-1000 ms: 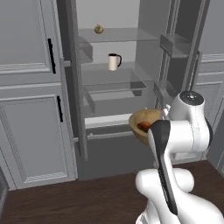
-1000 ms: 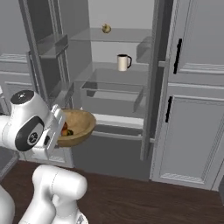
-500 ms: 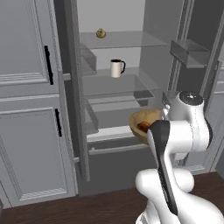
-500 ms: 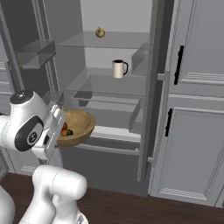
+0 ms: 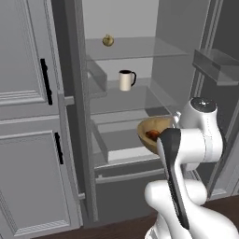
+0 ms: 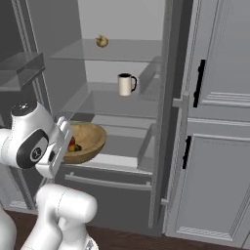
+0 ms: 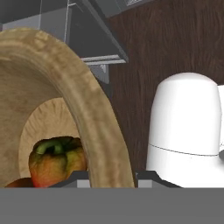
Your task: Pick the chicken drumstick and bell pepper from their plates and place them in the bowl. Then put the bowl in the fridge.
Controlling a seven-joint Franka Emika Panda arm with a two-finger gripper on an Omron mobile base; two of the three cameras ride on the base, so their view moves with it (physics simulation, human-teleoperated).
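The open fridge (image 5: 140,51) (image 6: 122,24) stands straight ahead, pale grey inside with glass shelves. My gripper (image 7: 113,177) is shut on the rim of the tan wooden bowl (image 7: 83,105), holding it level in front of the lower shelf (image 5: 155,127) (image 6: 90,139). In the bowl lies the red-orange bell pepper (image 7: 54,162) (image 6: 72,144) with its green stem. Beside it, the orange-brown chicken drumstick (image 5: 151,135) is mostly hidden by the gripper. The plates are out of view.
A white mug (image 5: 125,80) (image 6: 126,84) stands on the middle shelf, and a yellowish-brown round fruit (image 5: 108,40) (image 6: 101,41) on the top one. Door bins (image 5: 217,65) (image 6: 19,66) jut out beside the arm. Grey cabinets (image 5: 28,93) (image 6: 219,122) flank the fridge.
The whole picture has grown and shifted: the base has driven closer to the fridge. The bowl stays in the gripper in the same pose.
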